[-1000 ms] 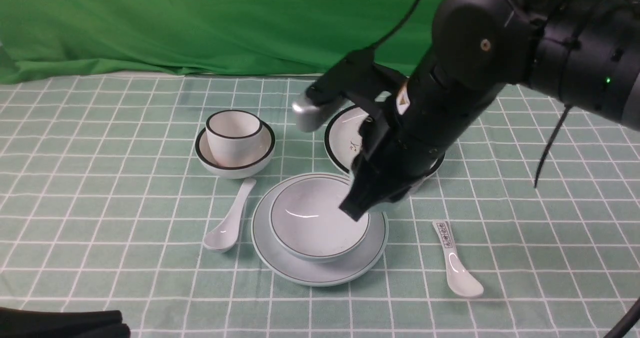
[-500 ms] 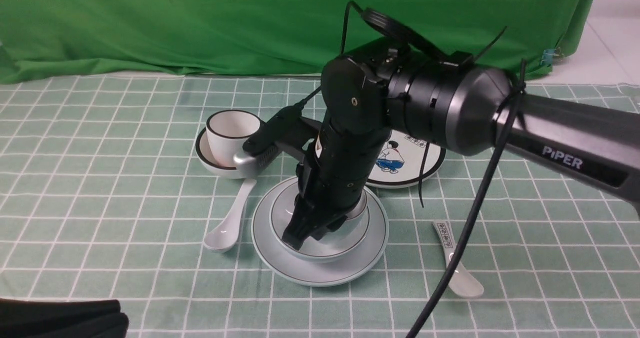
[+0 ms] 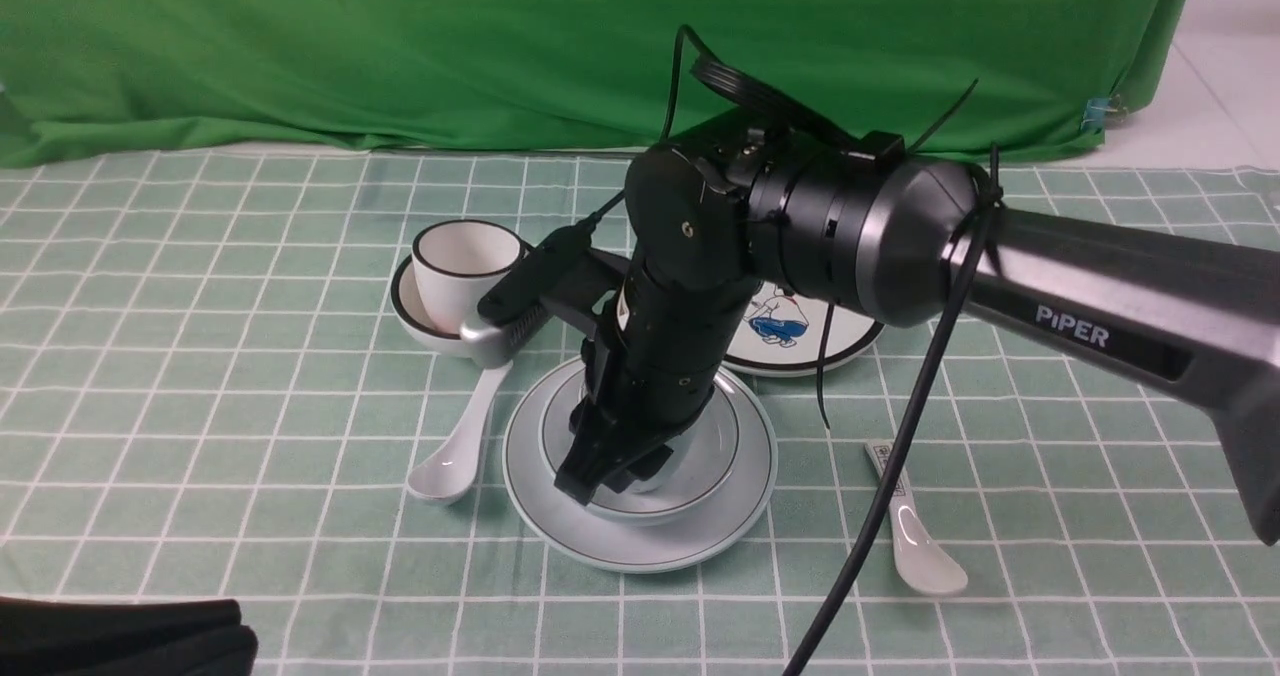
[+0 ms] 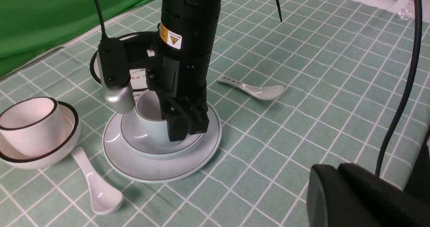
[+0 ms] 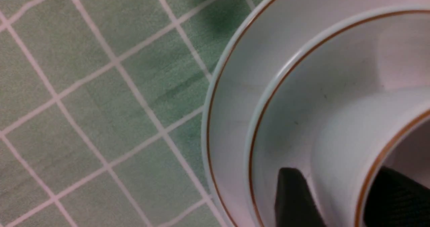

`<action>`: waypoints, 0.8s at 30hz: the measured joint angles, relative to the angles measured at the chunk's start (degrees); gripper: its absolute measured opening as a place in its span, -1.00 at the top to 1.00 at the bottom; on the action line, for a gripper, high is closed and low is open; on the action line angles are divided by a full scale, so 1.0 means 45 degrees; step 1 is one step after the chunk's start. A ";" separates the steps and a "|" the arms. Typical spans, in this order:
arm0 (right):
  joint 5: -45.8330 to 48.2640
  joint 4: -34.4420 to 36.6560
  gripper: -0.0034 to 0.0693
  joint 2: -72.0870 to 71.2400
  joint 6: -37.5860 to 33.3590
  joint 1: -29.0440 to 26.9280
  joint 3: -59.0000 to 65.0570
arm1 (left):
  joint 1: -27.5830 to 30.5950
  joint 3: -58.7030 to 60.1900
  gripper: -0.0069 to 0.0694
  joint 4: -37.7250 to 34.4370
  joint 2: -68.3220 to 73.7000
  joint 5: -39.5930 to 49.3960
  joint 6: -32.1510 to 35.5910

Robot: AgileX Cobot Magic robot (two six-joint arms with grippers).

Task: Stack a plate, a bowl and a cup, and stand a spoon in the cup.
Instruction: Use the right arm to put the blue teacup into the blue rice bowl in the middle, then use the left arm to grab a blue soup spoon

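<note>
Plate (image 3: 640, 552): flat on the bench, front middle, carrying the bowl.
Bowl (image 3: 716, 444): upright, seated in the middle of the plate, thin dark rim line well inside the plate's own.
Cup (image 4: 147, 117): upright in the bowl, mouth up; clear in the left wrist view, almost wholly hidden behind the arm in the front view.
Spoon (image 3: 455, 456): lying on the cloth just beside the plate on the left, scoop toward the robot, handle pointing away toward the black-rimmed bowl; untouched, not yet in the cup.
Right arm (image 3: 1000, 256): reaching in from the right, wrist bent straight down over the stack.
Right jaws: lowered into the bowl, astride the cup's wall, one inside the cup, one outside it; cannot tell whether pressing on the wall or slack.
Left jaws: together, holding nothing, raised above the near left edge of the bench, well apart from the stack.
Black-rimmed bowl (image 3: 420, 324): behind and left of the plate, with the black-rimmed cup (image 3: 460, 271) standing in it.
Cartoon plate (image 3: 800, 328): behind and right of the stack, partly hidden by the arm.
Marked spoon (image 3: 915, 541): on the cloth right of the plate, scoop toward the robot, apart from it.
Bench (image 3: 200, 406): covered with a green checked cloth; green backdrop (image 3: 400, 46) behind.
</note>
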 joint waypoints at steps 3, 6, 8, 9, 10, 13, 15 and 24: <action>0.0322 -0.0054 -0.45 -0.0040 0.0054 0.0000 -0.0442 | 0.0000 0.0000 0.78 0.0027 0.0092 0.0000 -0.0346; 0.0818 -0.0119 -0.56 -0.0291 0.0100 0.0000 -0.0895 | 0.0000 0.0000 0.78 0.0230 0.0432 0.0000 -0.1039; 0.1607 -0.0210 -0.57 -0.0890 0.0138 0.0000 -0.1254 | 0.0000 0.0000 0.78 0.0691 0.1166 0.0000 -0.1860; 0.2022 -0.0308 -0.53 -0.1294 0.0151 0.0000 -0.1320 | 0.0000 0.0000 0.78 0.0909 0.1702 0.0000 -0.2150; 0.2668 -0.0454 -0.42 -0.1944 0.0165 0.0000 -0.1350 | 0.0000 0.0000 0.78 0.1037 0.2420 -0.0014 -0.2287; 0.3295 -0.0728 -0.18 -0.2921 0.0412 0.0000 -0.1379 | 0.0000 -0.0014 0.78 0.1135 0.3661 -0.0116 -0.2436; 0.3302 -0.1158 0.14 -0.4274 0.0821 0.0000 -0.1032 | 0.0000 -0.0119 0.77 0.1147 0.5051 -0.0506 -0.2468; 0.2851 -0.2253 0.31 -0.9466 0.2223 0.0000 0.3990 | -0.1275 -0.1642 0.81 0.1524 0.8894 -0.1451 -0.3045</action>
